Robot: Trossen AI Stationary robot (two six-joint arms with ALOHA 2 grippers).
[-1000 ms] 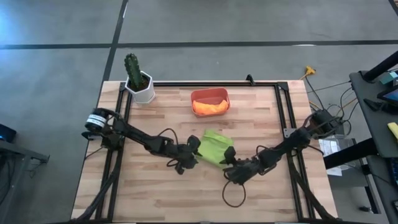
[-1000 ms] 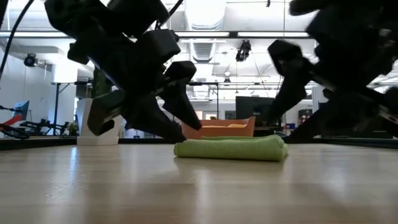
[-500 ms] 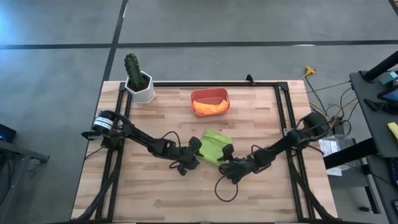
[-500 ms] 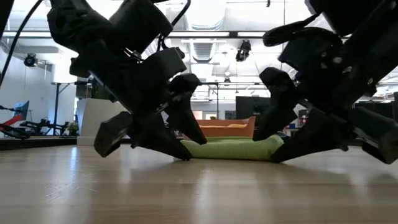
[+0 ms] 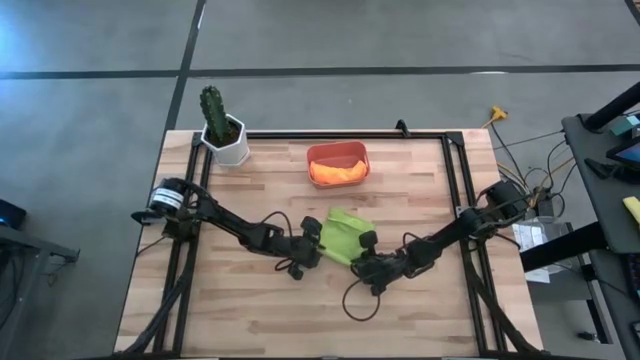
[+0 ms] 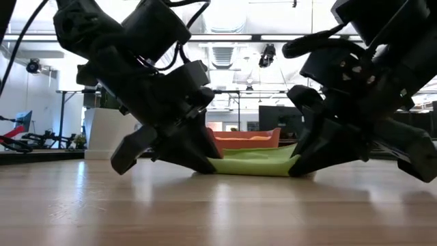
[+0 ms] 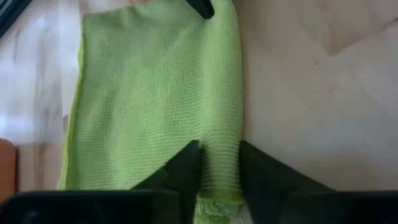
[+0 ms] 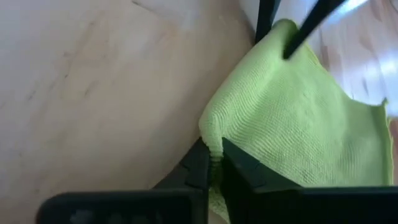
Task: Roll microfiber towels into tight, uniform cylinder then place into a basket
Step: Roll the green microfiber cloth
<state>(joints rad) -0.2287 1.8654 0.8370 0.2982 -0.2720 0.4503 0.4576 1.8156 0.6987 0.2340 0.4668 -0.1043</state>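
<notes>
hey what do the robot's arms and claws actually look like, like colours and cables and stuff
Both arms are slim, dark, jointed links. The left arm has a white band near its base; black cables loop off the right arm. Each claw, left claw and right claw, has two black wedge-shaped fingers.

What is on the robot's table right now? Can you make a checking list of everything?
Surface: wooden table with a black frame round it.
Job's things: green towel lies folded mid-table; orange towel sits in the red basket.
Clutter: cactus pot at the far left corner.
Grippers: left gripper pinches one edge of the green towel; right gripper pinches a corner of it.
Cables: a black cable loop hangs off the right arm; more wires hang off the table's right side.
Surroundings: grey floor from above; a workshop room behind the table.
</notes>
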